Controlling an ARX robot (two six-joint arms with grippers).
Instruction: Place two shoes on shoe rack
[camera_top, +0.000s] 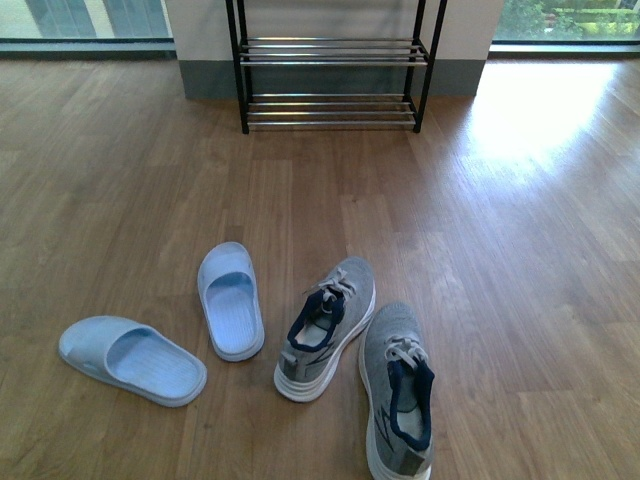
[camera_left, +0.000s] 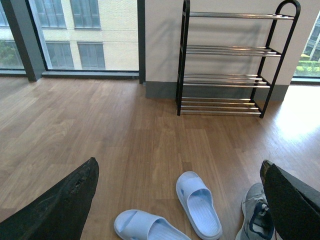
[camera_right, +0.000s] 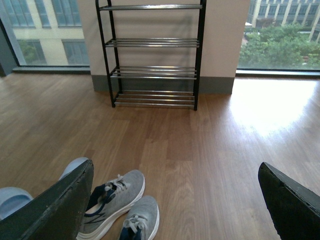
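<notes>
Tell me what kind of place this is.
Likely an indoor room, perhaps an entry area: wood-plank floor, large windows facing buildings, and a shoe rack against the wall, with grey sneakers and blue slippers on the floor before it.

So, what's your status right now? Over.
Left gripper open, right gripper open, both empty. Nearer shoe, farther shoe on floor, unracked. Shoe rack ahead, shelves bare. Blue slippers aside, not blocking.

A: Where's the light coming from?
B: Daylight through the windows; it throws white glare on the wood floor at two o'clock in the front view.
A: Sharpness?
B: Shoe rack crisp; fingers in wrist views dark, soft-edged; sneakers cast faint shadows
</notes>
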